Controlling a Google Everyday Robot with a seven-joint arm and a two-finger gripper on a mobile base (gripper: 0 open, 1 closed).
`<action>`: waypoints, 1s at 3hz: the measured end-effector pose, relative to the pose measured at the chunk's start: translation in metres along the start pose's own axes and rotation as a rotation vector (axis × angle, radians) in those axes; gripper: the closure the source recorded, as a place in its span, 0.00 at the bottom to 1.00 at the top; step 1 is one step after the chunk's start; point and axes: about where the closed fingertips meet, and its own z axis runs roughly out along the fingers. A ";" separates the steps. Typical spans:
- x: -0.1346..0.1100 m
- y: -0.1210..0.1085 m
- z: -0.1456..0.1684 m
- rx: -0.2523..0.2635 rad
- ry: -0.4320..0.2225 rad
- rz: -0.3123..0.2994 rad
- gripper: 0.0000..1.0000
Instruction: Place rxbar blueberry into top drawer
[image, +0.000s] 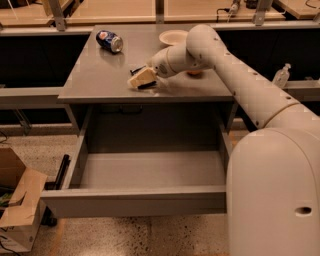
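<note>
camera view: gripper (142, 78) at rxbar blueberry (136, 71) on table (97, 75), top drawer (135, 200) open

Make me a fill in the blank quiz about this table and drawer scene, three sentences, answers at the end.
1. The drawer stands ___, with nothing inside.
2. The can lies on its ___.
3. The claw is at the bar, on top of the ___.
Missing words: open; side; table.
</note>
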 end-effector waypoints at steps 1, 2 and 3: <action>-0.009 0.011 0.016 -0.032 -0.017 -0.009 0.49; -0.010 0.029 0.017 -0.068 -0.010 -0.027 0.80; -0.006 0.047 0.001 -0.086 0.020 -0.051 1.00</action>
